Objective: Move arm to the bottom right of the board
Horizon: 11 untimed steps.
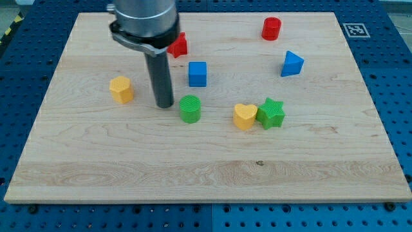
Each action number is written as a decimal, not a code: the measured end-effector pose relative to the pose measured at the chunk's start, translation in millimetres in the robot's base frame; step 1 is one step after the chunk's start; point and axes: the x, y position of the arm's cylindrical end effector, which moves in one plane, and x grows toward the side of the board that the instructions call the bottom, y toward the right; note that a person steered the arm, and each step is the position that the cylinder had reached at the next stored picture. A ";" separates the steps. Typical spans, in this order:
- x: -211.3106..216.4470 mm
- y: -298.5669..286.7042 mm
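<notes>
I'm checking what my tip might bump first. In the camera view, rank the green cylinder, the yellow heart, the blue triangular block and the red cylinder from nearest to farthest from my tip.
Measured from my tip:
1. Green cylinder, just to the tip's right in the view.
2. Yellow heart, farther right, touching the green star.
3. Blue triangular block, toward the view's upper right.
4. Red cylinder, near the view's top; close to the blue block's distance, so this last order is tentative.

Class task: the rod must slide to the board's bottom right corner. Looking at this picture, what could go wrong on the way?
My tip sits just left of the green cylinder; a straight diagonal may shove it. The yellow heart and green star lie close to that path and could be clipped. Overshooting could leave the board.
</notes>
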 end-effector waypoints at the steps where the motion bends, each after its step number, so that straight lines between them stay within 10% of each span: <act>1: 8.5 27.0; 11: 50.0 12.3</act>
